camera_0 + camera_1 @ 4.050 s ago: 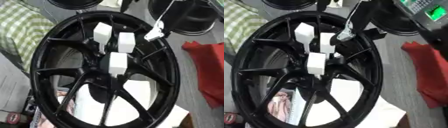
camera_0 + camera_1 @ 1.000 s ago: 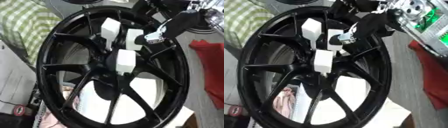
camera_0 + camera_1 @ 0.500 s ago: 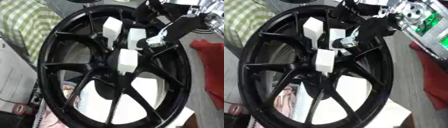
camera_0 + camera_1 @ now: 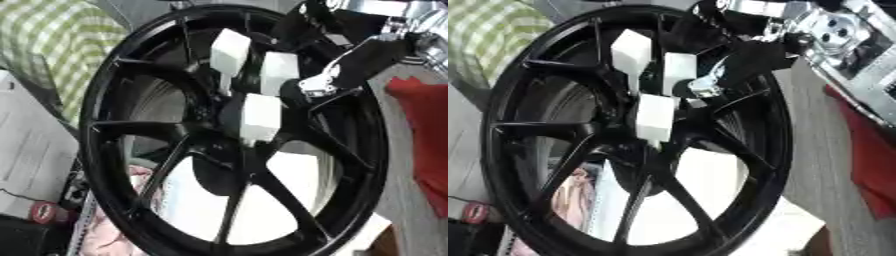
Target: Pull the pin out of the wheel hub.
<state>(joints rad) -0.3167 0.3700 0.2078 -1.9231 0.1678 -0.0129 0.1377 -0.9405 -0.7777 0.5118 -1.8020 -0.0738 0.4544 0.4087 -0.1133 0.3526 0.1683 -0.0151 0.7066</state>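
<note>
The fingers (image 4: pixel 319 85) of the robot's right hand (image 4: pixel 367 57) reach down from the upper right corner to the middle of a black wheel hub (image 4: pixel 114 165). Their silver-tipped ends sit just beside the rightmost of three white block-shaped pins; whether they are closed on it or only touching it cannot be told. That right pin (image 4: pixel 278 73) stands between an upper left pin (image 4: pixel 229 51) and a lower pin (image 4: pixel 260 118), all clustered at the hub's centre where the black spokes meet. The hand is black with silver joints, and its arm runs off the top right edge. The wheel hub fills most of the view, tilted. Behind it at the upper left lies a green checked cloth (image 4: pixel 48 45). A red cloth (image 4: pixel 424 135) lies at the right edge.
</note>
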